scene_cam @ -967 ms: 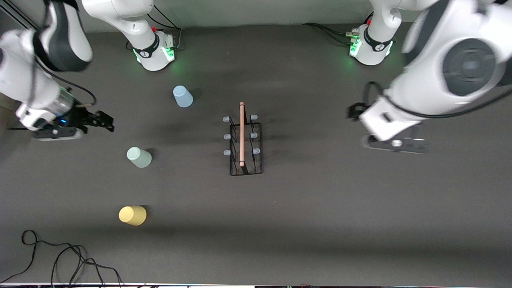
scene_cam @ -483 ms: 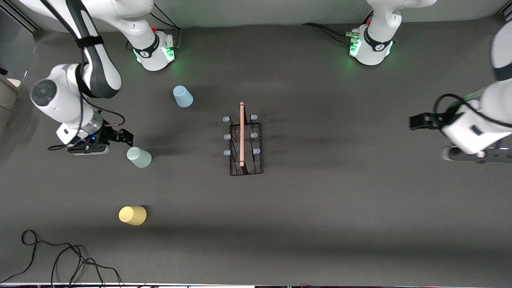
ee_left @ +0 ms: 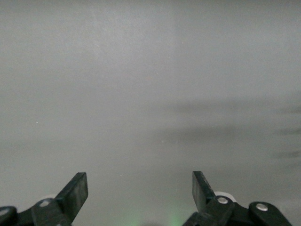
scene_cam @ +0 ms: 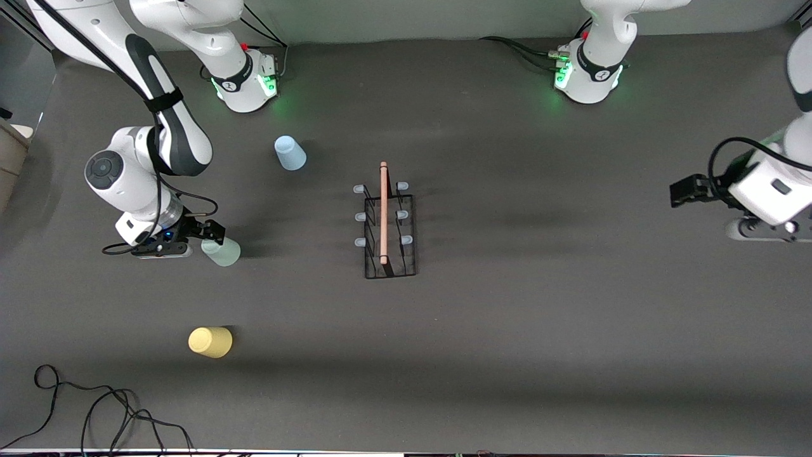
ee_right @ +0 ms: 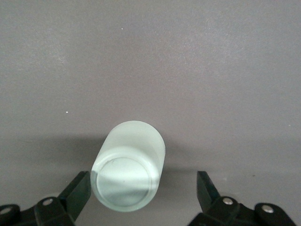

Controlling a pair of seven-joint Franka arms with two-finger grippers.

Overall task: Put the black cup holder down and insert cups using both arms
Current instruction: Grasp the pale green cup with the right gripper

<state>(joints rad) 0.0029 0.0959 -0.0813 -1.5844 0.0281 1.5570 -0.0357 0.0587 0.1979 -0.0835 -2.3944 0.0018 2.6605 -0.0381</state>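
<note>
A: Start at your right hand. What do you have there?

B: Your right hand is low at the pale green cup, toward the right arm's end of the bench. Its fingers stand apart, one to each side of the cup's top, with a gap on each side; no squeeze on it that I can see. The green cup stands mouth down on the bench.

A: And your left hand?

B: Your left hand hangs over bare bench at the left arm's end, well apart from everything. Fingers spread wide, nothing between them. That arm is moving.

A: Where is the black cup holder?

B: The black cup holder stands upright at mid-bench, its wooden rod handle running along the top, pale-tipped pegs out to both sides. All pegs are bare.

A: What lies around your working hand?

B: The light blue cup stands farther from the front camera than the green one, nearer the right arm's base. The yellow cup stands nearer the camera. Both are well apart from the hand. Open bench lies between the green cup and the holder. A loose black cable curls at the bench edge nearest the camera, near the yellow cup but not touching it.
</note>
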